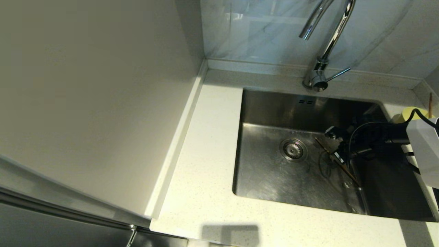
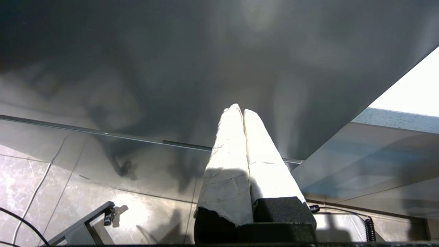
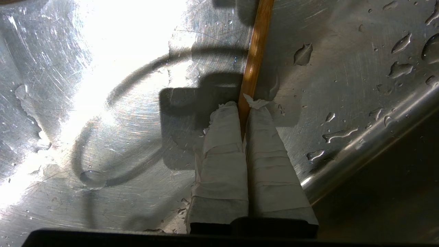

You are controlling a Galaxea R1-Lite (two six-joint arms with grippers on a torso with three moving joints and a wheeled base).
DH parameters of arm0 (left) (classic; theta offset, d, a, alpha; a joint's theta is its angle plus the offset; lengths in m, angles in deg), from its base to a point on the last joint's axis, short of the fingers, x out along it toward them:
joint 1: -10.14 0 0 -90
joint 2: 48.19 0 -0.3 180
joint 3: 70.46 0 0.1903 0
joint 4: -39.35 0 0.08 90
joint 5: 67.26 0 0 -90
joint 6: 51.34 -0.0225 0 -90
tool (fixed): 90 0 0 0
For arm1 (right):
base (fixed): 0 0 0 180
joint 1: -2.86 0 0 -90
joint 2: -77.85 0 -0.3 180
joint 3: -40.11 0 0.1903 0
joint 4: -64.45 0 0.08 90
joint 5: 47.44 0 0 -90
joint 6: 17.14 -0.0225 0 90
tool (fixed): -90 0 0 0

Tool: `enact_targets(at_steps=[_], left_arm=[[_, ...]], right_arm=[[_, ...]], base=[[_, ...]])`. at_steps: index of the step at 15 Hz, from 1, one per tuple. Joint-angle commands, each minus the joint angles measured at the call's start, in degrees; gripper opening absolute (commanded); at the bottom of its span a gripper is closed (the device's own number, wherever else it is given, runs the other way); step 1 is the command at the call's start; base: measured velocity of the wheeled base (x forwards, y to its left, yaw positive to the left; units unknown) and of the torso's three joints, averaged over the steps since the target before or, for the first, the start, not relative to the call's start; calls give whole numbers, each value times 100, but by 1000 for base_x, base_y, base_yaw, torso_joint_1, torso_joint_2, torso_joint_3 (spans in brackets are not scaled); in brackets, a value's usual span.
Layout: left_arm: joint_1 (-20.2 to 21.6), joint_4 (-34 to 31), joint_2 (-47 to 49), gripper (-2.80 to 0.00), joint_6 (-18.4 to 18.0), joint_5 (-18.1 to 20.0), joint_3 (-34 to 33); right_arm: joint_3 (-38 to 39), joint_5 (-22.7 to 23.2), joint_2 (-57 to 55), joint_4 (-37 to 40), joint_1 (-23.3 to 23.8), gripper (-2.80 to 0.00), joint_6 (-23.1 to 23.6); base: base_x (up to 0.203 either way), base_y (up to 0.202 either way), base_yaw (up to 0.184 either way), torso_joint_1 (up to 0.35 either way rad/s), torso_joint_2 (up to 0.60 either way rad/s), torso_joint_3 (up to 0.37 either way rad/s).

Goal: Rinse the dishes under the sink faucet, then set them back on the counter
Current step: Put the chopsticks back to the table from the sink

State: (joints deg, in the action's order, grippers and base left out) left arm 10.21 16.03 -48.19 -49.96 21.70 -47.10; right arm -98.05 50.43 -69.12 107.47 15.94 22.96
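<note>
**Down in the sink, right claw pinching a chopstick**

Over the head camera I see the steel sink (image 1: 274, 171) sunk into the speckled bench (image 1: 205, 192), with the chrome faucet (image 1: 322, 51) rising from the bench's back edge and arching over the basin. My right claw (image 1: 337, 151) reaches into the right half of the basin, to the right of the round drain (image 1: 293, 149). A thin brown chopstick (image 1: 343, 164) lies slanted across the basin floor and passes through the claw. At the bench's right edge, behind the arm, a pale-yellow bowl (image 1: 406, 113) peeks out, with a second chopstick (image 1: 430, 104) standing up just beside it.

From the left wrist camera, my left claw (image 2: 240, 111) is parked away from the sink, its wrapped fingers (image 2: 226, 154) pressed together on nothing, with a dark cabinet face and tiled floor beyond.

From the right wrist camera, the wrapped fingers (image 3: 223, 151) are squeezed onto the chopstick (image 3: 255, 51), which runs out past the fingertips over the wet, droplet-speckled basin floor (image 3: 343, 85).
</note>
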Motion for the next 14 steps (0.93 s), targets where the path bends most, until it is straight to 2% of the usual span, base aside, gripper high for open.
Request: enact_targets(at_steps=[1,8,14], left_arm=[[1,4,-18,-280,3,-1,0],[1,4,-18,-280,3,-1,0],[1,4,-18,-280,3,-1,0]], right_arm=[[-3,12,28,12,10,-280,17],[6,12,317,37,154,-280,15],[19,111,780,493,201,-280,-7]], base=[[0,0,0,0,0,0],[0,0,0,0,0,0],[0,0,0,0,0,0]])
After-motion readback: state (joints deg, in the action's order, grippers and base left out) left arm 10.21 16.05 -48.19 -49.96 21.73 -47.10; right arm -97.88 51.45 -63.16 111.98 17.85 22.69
